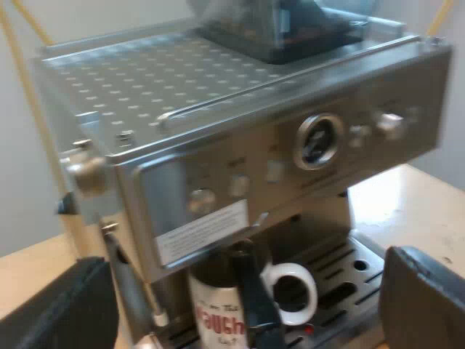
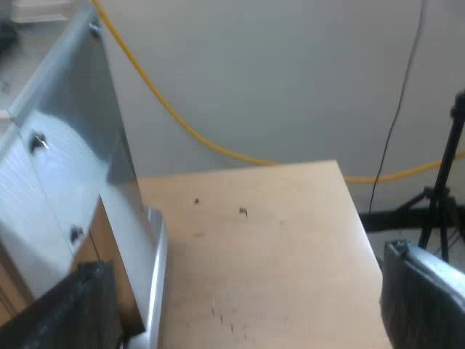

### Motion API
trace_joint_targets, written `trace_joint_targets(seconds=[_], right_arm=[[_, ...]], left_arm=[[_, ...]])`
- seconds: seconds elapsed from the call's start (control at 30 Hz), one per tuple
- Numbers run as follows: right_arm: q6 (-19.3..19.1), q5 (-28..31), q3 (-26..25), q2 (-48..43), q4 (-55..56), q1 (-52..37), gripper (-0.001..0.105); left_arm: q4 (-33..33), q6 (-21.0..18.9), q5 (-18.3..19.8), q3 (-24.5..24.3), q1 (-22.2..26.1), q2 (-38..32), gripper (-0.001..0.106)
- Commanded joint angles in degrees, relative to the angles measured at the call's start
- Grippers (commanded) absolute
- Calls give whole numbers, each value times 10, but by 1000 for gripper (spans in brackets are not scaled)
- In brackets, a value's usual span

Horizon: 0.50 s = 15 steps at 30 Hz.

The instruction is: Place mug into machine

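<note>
Spread, empty left gripper, right gripper likewise, mug in machine, half hidden behind dark handle

Light wooden table, espresso machine standing on it, bare top beside it with a few dark specks

Your left wrist view sits close before the brushed-steel espresso machine, a little above its control panel, facing its front and perforated top. Your right wrist view looks down past that machine's plain steel side wall onto the pale wooden tabletop, toward the white wall. Both views take in the machine and the tabletop.
</note>
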Motion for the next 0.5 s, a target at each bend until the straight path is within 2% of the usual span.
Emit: trace_joint_targets(seconds=[0.03, 0.13, 0.17, 0.23, 0.27, 0.3, 0.37, 0.43, 0.47, 0.5], right_arm=[[-2, -40, 13, -19, 0, -32, 78], [-2, -62, 28, -35, 0, -66, 78], [-2, -72, 35, -43, 0, -87, 78], [-2, -84, 40, -50, 5, -106, 78], [-2, -90, 41, -53, 9, -117, 78], [-2, -95, 41, -54, 13, -120, 78], [-2, -104, 41, -57, 17, -132, 78], [-2, -105, 41, -58, 17, -138, 78], [-2, -105, 41, -58, 17, -143, 78], [-2, -105, 41, -58, 17, -145, 78]], left_arm=[[-11, -1, -25, -4, 2, 0, 79], [-11, -1, -28, -4, 17, 0, 79], [-11, -1, -28, -4, 60, 0, 79], [-11, 4, -24, -4, 87, 0, 79], [-11, 21, 2, -4, 133, 0, 79], [-11, 23, 11, -4, 143, 0, 79], [-8, 23, 64, -4, 200, 0, 79], [-2, 23, 100, -4, 247, 0, 79], [-2, 23, 100, -4, 247, 0, 79], [7, 5, 119, -4, 300, 0, 79]])
